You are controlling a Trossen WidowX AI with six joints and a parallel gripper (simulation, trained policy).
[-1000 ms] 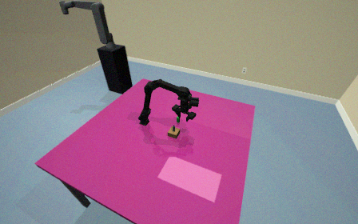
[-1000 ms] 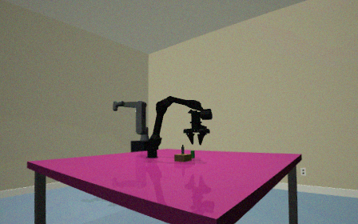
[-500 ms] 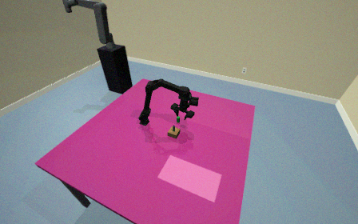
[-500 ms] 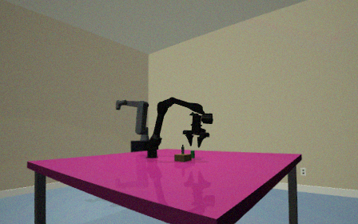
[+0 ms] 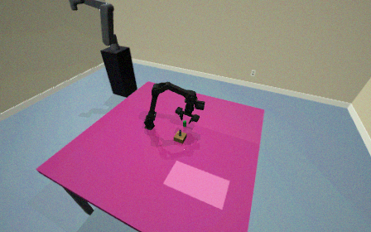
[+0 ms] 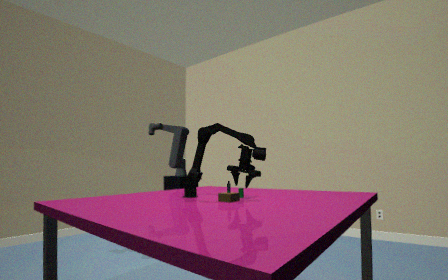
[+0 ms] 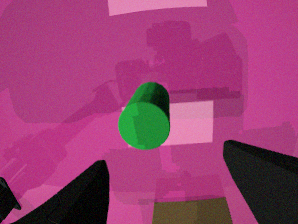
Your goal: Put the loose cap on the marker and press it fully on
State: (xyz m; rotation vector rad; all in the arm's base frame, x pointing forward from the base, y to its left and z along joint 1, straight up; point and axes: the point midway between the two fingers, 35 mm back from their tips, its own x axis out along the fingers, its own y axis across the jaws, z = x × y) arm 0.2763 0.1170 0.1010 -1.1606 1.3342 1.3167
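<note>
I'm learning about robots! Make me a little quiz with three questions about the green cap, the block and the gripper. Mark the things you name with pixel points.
1. True or false: the green cap (image 5: 185, 123) (image 6: 241, 192) (image 7: 144, 125) is on the marker (image 5: 180, 132) (image 6: 228, 187).
2. Which thing holds the marker up?
A) the gripper (image 5: 189, 121) (image 6: 241, 185) (image 7: 167, 159)
B) the wooden-coloured block (image 5: 179, 140) (image 6: 228, 197) (image 7: 192, 212)
C) the green cap
3. Fill in the gap: the gripper's fingers are ____, with nothing between them.

Key: 1. false; 2. B; 3. open
</note>
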